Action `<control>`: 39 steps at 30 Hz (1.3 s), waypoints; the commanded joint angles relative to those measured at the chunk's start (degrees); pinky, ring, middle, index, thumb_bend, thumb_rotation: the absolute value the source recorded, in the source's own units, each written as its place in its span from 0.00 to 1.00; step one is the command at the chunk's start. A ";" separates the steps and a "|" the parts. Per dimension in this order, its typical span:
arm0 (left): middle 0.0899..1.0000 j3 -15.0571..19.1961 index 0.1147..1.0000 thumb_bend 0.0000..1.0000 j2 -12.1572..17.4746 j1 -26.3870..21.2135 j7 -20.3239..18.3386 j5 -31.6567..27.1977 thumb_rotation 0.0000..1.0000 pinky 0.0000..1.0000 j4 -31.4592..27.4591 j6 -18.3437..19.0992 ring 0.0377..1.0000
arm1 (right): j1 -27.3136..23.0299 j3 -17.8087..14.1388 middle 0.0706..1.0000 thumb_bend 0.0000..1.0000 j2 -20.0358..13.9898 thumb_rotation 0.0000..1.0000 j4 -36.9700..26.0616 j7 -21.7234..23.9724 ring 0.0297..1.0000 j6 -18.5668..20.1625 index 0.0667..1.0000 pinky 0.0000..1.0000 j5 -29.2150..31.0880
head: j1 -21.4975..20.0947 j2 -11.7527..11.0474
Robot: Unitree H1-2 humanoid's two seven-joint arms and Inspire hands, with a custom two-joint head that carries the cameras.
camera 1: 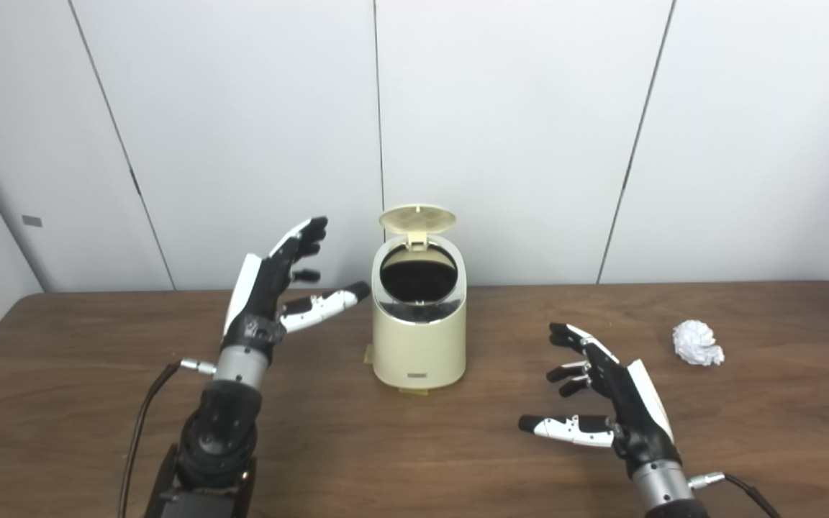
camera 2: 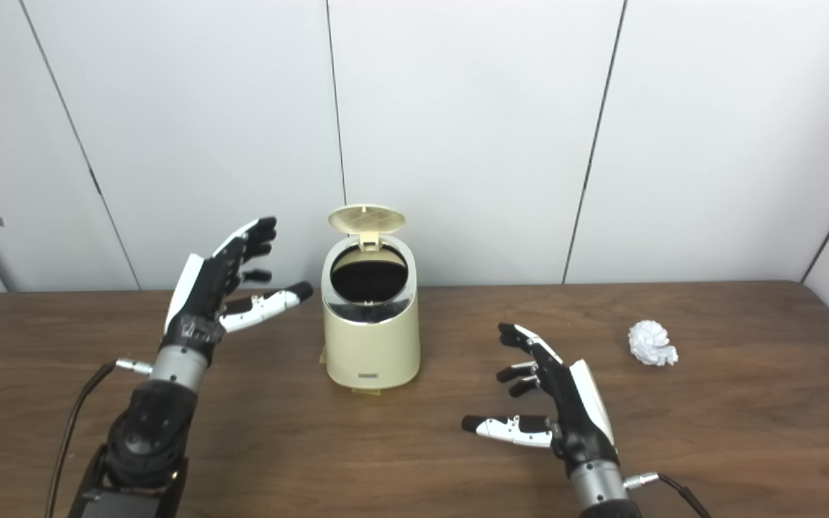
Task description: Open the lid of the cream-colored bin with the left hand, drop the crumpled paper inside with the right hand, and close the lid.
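Mid-bench, the bin (camera 1: 420,324) sits with its lid (camera 1: 417,218) already flipped up, so step one looks done. Left hand (camera 1: 275,288) hovers just beside the bin, fingers (camera 1: 310,234) spread and holding nothing. Right hand (camera 1: 612,392) is low over the bench (camera 1: 414,446), fingers apart too, also empty. Paper (camera 1: 698,343) is lying off to the right, apart from that hand, not grabbed yet. So what's left, I'd say: pick up the paper, drop it in, shut the lid.

Bare table (camera 1: 515,446) between right hand (camera 1: 612,392) and paper (camera 1: 698,343).
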 commanded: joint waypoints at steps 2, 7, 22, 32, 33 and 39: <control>0.79 1.06 0.82 0.83 0.00 -0.39 0.17 -2.68 0.26 0.65 -2.25 -2.22 0.77 | -1.88 -0.35 0.80 0.78 -0.65 0.13 -1.40 -0.58 0.60 -2.42 0.81 0.51 0.13 | 0.01 0.21; 0.71 1.80 0.78 0.84 -0.72 3.26 0.77 -6.09 0.27 0.63 -0.91 -6.67 0.68 | -1.68 -0.52 0.80 0.78 -0.80 0.12 -1.74 -0.36 0.60 -1.99 0.80 0.51 0.31 | 0.38 0.33; 0.69 0.33 0.77 0.82 -2.57 10.57 1.07 -6.89 0.24 0.58 3.72 -14.40 0.65 | -3.80 -2.54 0.78 0.77 -5.70 0.10 -4.47 1.75 0.58 -0.71 0.79 0.43 1.12 | -1.70 -0.50; 0.70 0.62 0.77 0.83 -1.99 10.99 0.63 -8.17 0.21 0.57 6.13 -14.85 0.66 | -8.79 -7.12 0.74 0.85 -17.02 0.07 -2.26 2.66 0.65 1.23 0.75 0.54 -2.23 | -8.37 -2.79; 0.70 0.72 0.77 0.82 -1.81 10.92 0.54 -8.35 0.20 0.57 6.61 -15.23 0.65 | -9.19 -7.54 0.74 0.86 -18.02 0.08 -1.60 2.45 0.67 0.97 0.75 0.57 -2.41 | -9.53 -3.13; 0.69 0.82 0.76 0.79 -0.95 10.33 0.45 -8.75 0.15 0.56 9.24 -17.76 0.64 | -11.60 -8.49 0.73 0.88 -22.96 0.06 -3.60 2.99 0.75 7.65 0.72 0.67 -8.87 | -12.58 -4.51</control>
